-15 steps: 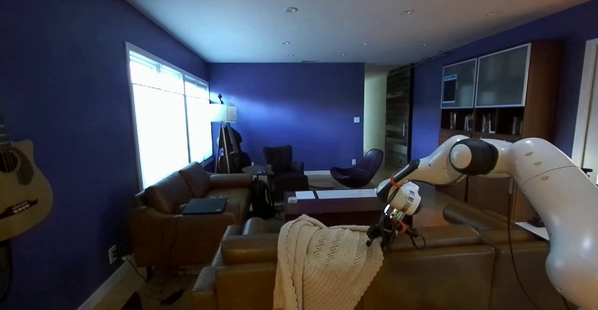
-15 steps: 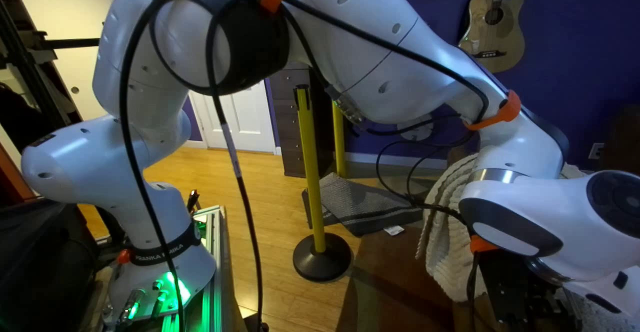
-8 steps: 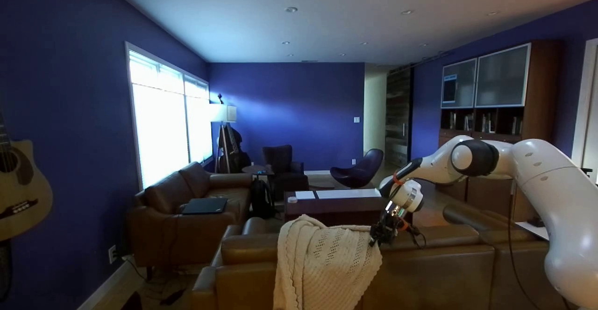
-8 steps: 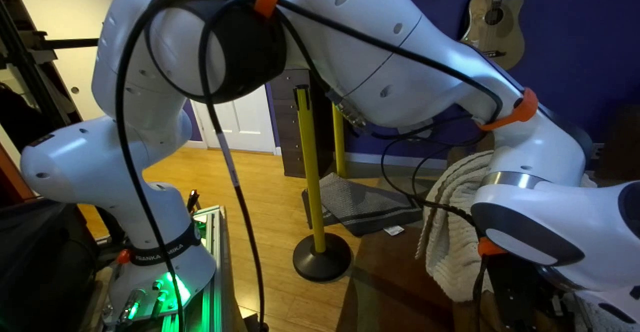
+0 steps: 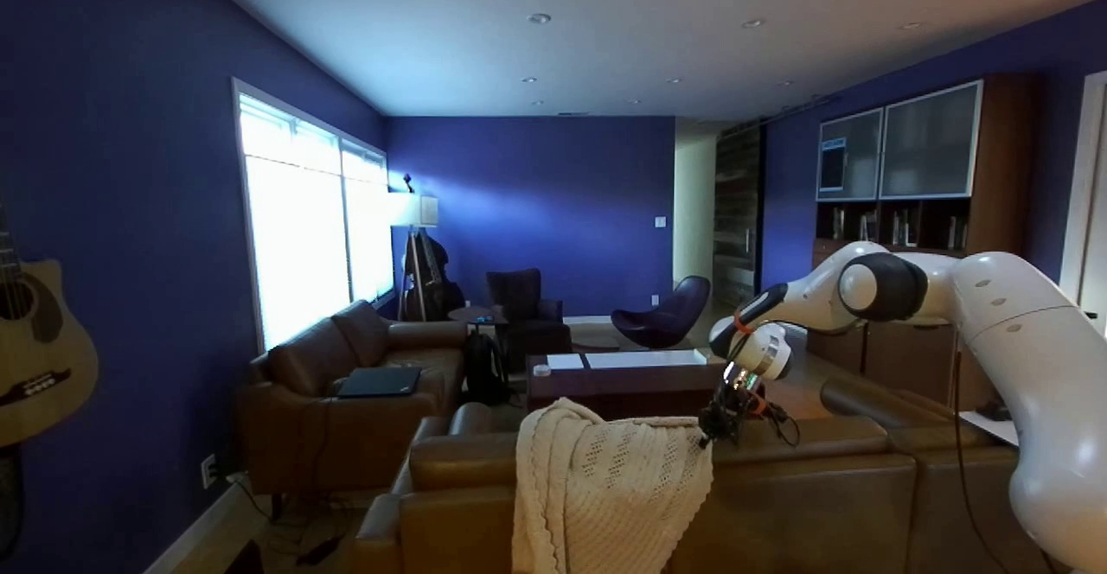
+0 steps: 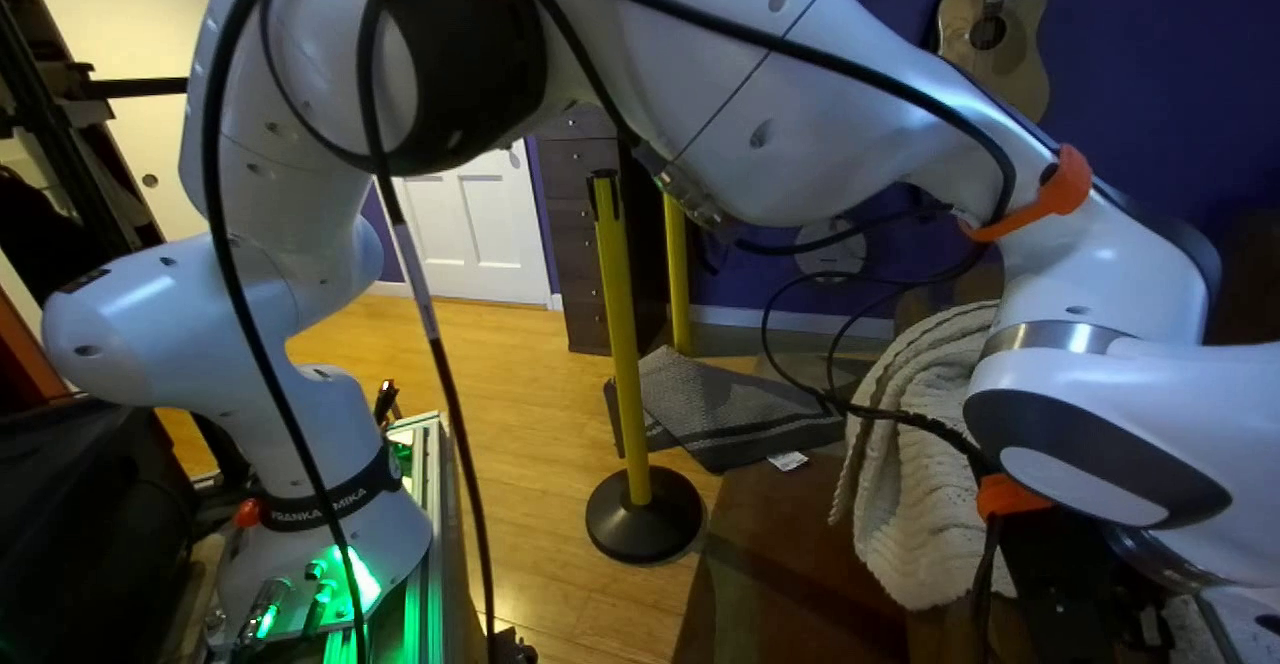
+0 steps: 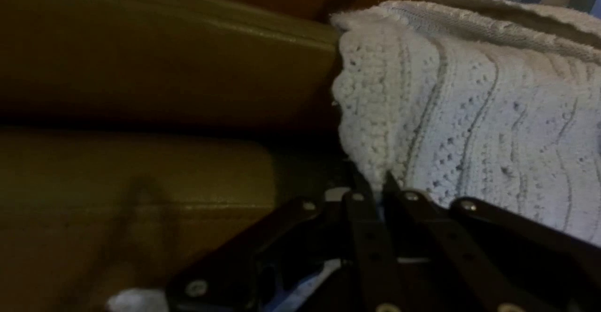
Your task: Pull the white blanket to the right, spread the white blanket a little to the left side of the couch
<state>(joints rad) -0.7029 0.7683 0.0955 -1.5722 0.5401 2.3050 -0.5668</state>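
My jaws pinch the edge of the white blanket (image 5: 610, 487), draped over the couch (image 5: 804, 505) back. Thin grip, I'd judge: a hard rightward pull could slip it free, or it may bunch if friction holds the rest.

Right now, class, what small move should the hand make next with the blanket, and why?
Probably a gentle pull of the white blanket along the couch, rightward as seen in an exterior view: in the wrist view the hand pinches the blanket's edge, and more of the couch's brown back shows beyond that edge.
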